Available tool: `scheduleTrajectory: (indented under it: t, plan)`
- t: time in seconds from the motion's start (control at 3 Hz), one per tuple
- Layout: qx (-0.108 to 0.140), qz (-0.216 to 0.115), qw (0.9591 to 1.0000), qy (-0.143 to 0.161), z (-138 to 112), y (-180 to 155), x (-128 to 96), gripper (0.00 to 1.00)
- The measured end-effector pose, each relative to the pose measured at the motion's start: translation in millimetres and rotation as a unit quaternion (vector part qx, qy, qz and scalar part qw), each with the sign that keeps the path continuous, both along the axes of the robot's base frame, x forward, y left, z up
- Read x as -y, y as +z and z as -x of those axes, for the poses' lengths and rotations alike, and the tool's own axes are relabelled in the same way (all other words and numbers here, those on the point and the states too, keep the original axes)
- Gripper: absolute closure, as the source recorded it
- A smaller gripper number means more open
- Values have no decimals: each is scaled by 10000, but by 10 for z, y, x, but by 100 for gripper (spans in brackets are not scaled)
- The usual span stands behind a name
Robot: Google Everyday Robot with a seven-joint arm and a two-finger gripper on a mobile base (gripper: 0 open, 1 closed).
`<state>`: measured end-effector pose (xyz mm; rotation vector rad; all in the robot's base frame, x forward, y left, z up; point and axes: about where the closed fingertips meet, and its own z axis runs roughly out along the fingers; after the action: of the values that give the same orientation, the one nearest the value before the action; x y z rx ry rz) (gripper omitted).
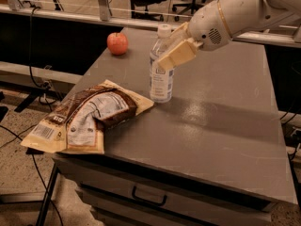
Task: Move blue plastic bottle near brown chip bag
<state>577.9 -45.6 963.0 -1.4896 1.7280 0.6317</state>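
The blue plastic bottle (161, 76) stands upright on the grey table (221, 126), its white cap on top. The brown chip bag (89, 117) lies flat just left of it, its tip a few centimetres from the bottle's base and its far end hanging over the table's left front corner. My gripper (169, 48) comes in from the upper right at the bottle's shoulder. Its tan fingers (179, 54) are spread on either side of the bottle's upper part, and the front finger hides part of the label.
A red apple (117, 43) sits at the table's far left corner. A drawer handle (149, 199) shows below the front edge. Cables and a stand leg lie on the floor at left. Office chairs and a rail stand behind the table.
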Motion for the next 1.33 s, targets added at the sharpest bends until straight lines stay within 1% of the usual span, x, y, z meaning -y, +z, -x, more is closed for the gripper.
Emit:
scheduleTrajectory:
  t: [0.33, 0.67, 1.0, 1.33]
  plan:
    - [-309, -59, 9995, -59, -36, -216, -9, 77]
    - [-351, -103, 9993, 85, -20, -239, -65, 51]
    - [-352, -104, 9993, 86, -19, -221, -65, 20]
    - [-352, -104, 9993, 86, -19, -221, -65, 0]
